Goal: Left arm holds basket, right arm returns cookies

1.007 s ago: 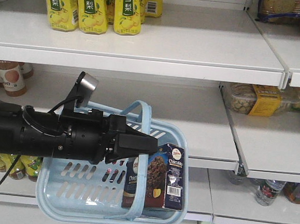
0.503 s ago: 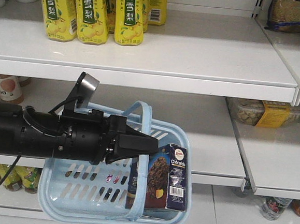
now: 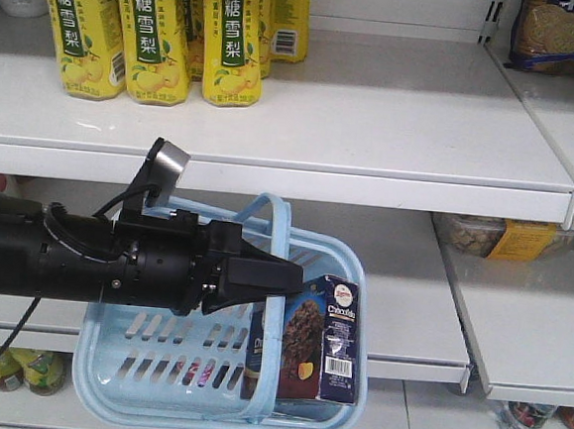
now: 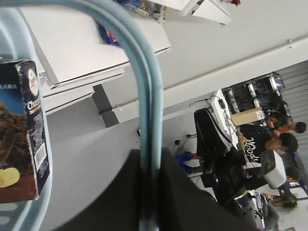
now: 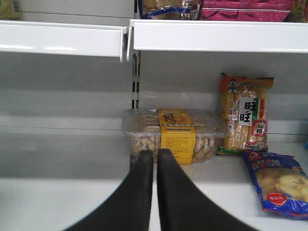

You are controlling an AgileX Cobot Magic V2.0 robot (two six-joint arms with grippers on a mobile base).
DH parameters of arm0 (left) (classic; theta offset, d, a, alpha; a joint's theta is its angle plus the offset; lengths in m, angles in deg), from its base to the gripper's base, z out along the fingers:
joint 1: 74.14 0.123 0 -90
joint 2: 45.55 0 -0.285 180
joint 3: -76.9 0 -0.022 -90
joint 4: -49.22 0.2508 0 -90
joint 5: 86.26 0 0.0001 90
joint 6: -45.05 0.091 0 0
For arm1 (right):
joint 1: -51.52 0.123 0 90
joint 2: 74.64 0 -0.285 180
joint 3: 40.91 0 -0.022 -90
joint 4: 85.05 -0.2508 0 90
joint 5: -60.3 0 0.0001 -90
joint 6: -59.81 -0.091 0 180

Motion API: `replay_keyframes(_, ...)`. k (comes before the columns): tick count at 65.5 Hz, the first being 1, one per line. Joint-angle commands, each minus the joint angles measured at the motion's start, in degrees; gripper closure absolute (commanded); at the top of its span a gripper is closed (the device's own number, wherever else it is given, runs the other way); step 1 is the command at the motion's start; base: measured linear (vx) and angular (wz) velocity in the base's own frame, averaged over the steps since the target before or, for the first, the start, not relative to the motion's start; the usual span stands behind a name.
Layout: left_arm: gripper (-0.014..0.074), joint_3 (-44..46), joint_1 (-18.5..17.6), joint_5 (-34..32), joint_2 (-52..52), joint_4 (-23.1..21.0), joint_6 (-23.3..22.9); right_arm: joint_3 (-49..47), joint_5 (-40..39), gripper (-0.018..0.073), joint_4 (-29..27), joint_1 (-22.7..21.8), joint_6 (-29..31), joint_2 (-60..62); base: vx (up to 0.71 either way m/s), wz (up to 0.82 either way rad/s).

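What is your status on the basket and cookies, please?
Left gripper shut on basket handle. Right gripper shut, empty, facing snack tub on shelf. Cookies upright in basket, not yet picked. Left gripper close beside cookies.

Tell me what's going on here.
The left gripper is clamped on the handle of a blue basket, holding it up in front of store shelves. A box of cookies stands upright inside. The right gripper is shut and empty, facing a clear snack tub on a shelf, so the cookies are not yet picked up.
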Motion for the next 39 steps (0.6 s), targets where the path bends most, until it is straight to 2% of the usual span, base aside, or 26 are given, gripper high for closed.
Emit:
replay_keyframes(1, 0.0599, 1.6, -0.3, 3.3, -2.4, -6.7, 0.5, 1.0, -4.1, 0.0568, 0.2, -0.1, 0.3, 0.8, 0.07, -0.04)
replay_keyframes(39, 0.0599, 1.6, -0.3, 3.4, -2.4, -6.7, 0.5, 1.0, -4.1, 0.0568, 0.2, -0.1, 0.3, 0.8, 0.04, -0.02)
